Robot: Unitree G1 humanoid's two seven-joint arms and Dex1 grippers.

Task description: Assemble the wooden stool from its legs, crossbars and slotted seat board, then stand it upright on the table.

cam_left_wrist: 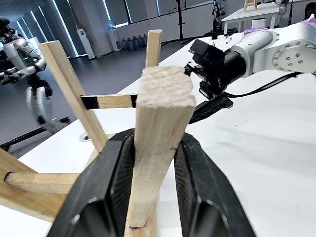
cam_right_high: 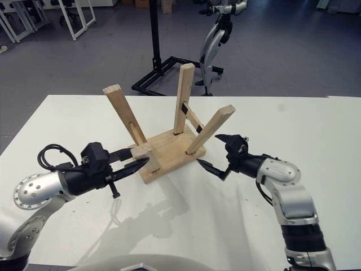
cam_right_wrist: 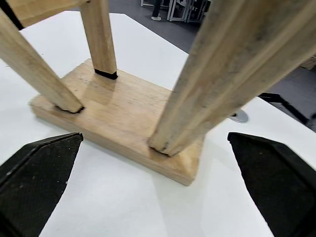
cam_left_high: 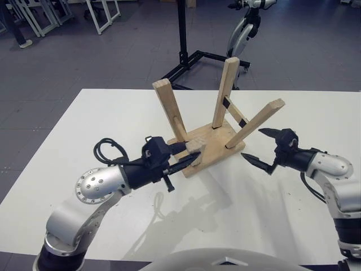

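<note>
The white surface (cam_left_high: 265, 220) carries one stool, lying upside down near its middle. One slotted seat board (cam_left_high: 217, 145) rests flat on the surface with the legs pointing up.

We count four legs. Three stand tall and splay outward: one on the left (cam_left_high: 171, 110), one at the back (cam_left_high: 224, 93) and one leaning off to the right (cam_left_high: 256, 124). The fourth leg (cam_left_wrist: 158, 123) shows only as a short stub at the board's near left corner.

We can make out two crossbars. One with black ends (cam_left_high: 237, 114) runs between the back leg and the right leg. Another crossbar (cam_left_wrist: 42, 181) shows low down in the left wrist view.

There are two grippers. The left gripper (cam_left_high: 189, 156) has its jaws closed on the fourth leg and hides part of the board's left edge. The right gripper (cam_left_high: 252, 143) sits just beside the board's right end. Its jaws are spread wide and grip nothing. In the right wrist view the leaning right leg fills the space ahead of them, blocking the right part of the board's far side.

On the floor beyond the surface stands a black pole stand (cam_left_high: 183, 34). Another humanoid robot (cam_left_high: 245, 31) stands just to its right.
</note>
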